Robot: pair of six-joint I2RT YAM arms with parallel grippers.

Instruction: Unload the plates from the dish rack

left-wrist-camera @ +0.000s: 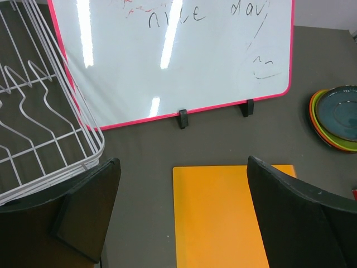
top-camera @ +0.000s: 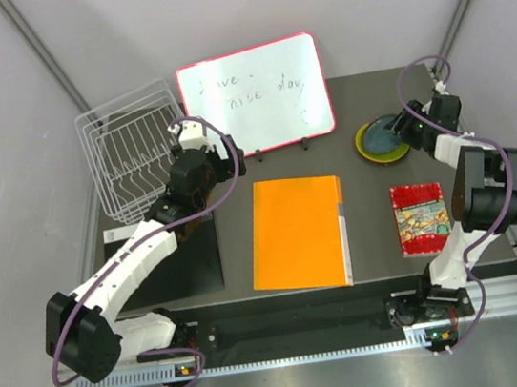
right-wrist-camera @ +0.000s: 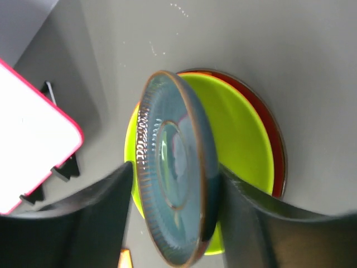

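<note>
- Your right gripper (right-wrist-camera: 175, 192) is opening around one dark teal plate (right-wrist-camera: 170, 162), a finger on each side of it. The plate stands tilted on its edge.
- Directly beneath it lies one lime green plate (right-wrist-camera: 240, 131), flat. One red-rimmed plate (right-wrist-camera: 274, 148) shows under that.
- That makes three plates you can count from the right wrist. Whether another lies lower in the pile cannot be told there.
- Your left gripper (left-wrist-camera: 181, 167) is spread wide with nothing between its fingers (left-wrist-camera: 89, 212). It hovers just beside the right rim of the one dish rack (top-camera: 133, 158).
- The white wire rack sits at the far left of the table (top-camera: 360, 93). The pile of plates is at the far right, well apart from it.
- Between them one pink-framed whiteboard (top-camera: 254, 93) stands on two small black feet, with handwriting on it.
- Nearer you, one orange folder (top-camera: 298, 231) lies flat in the middle and one red booklet (top-camera: 420, 219) lies to its right.
- One black notebook (top-camera: 181, 262) lies to the left of the folder, under your left arm.
- The tabletop is dark grey and matte, with pale grey walls closing it in on three sides.
</note>
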